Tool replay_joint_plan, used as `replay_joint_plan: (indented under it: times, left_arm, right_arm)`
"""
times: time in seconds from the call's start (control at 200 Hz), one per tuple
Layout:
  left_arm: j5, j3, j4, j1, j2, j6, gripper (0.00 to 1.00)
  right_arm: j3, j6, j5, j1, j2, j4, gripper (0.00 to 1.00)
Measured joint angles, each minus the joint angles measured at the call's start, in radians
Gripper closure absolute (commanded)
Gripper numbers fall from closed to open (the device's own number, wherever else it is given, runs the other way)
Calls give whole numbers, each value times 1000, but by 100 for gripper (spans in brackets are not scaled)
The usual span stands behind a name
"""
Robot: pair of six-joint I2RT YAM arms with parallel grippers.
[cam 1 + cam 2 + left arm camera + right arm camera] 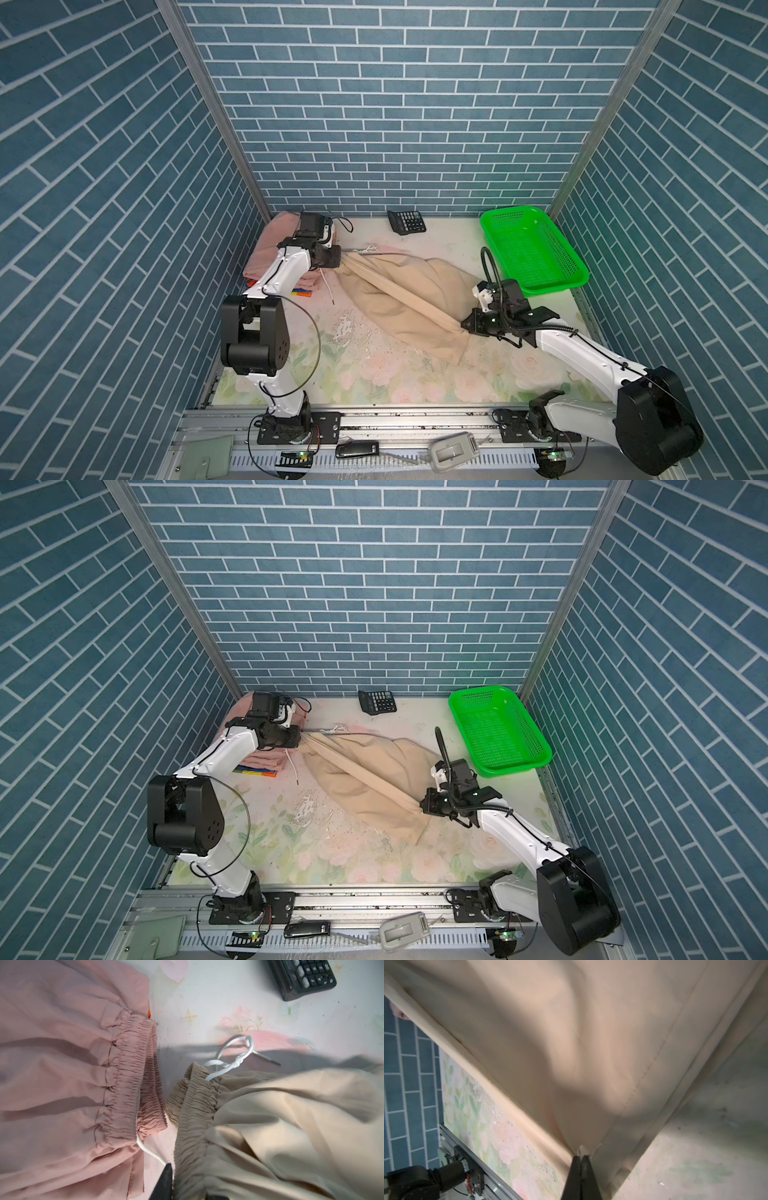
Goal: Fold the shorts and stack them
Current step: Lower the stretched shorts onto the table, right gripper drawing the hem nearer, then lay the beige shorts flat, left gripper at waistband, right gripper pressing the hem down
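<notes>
We are at the beige shorts (pixel 399 299), the last pair to fold, and they lie mostly bunched between the two arms on the middle of the worktop (pixel 374 374). The left gripper (pixel 339 261) is at the gathered waistband on the far left. The waistband lies between its jaws, which stand slightly apart, but we cannot tell whether they press on it or sit loose around it. The right gripper (pixel 580 1158), near right, has its fingers pressed together on a corner of the leg hem. A taut fold runs between the two, and the rest sags to the surface.

The dusty pink shorts (pixel 266 245) lie folded in the far left corner. A strip of the rainbow-striped shorts (pixel 301 293) shows from under their near edge.

We judge the next move to be lowering the stretched pair onto the worktop, with the hem kept away from the waistband. The white drawstring (pixel 234 1057) trails loose and could snag.

The worktop has a pale floral covering, worn and flaking at the centre. A green basket (pixel 552 288) stands far right and a calculator (pixel 407 221) far centre. Blue brick-pattern walls (pixel 395 124) enclose three sides.
</notes>
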Motion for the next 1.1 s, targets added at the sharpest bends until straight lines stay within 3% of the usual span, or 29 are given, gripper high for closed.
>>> replay_joint_plan:
  times: [0.095,0.155,0.19,0.205,0.455,0.83,0.935,1.1]
  left_arm:
    - [-11,-48,40,6,-42,-25,44]
    - [-27,-80,63,11,-79,-43,23]
    - [-37,-92,68,13,-101,-53,3]
    - [-42,-97,71,14,-112,-46,1]
    - [-31,-196,170,36,-269,-168,0]
    - [194,-359,312,18,-194,-375,1]
    - [217,-402,318,18,-204,-401,0]
    - [262,-447,349,18,-253,-461,0]
  right_arm:
    - [-21,24,27,59,31,38,100]
    - [-31,31,38,80,54,56,100]
    - [-37,35,43,88,68,65,100]
    - [-39,38,45,90,72,69,100]
    - [-92,51,59,127,90,99,100]
    - [-93,50,71,130,94,78,100]
    - [-97,49,70,94,94,70,100]
    - [-97,33,72,-66,94,34,100]
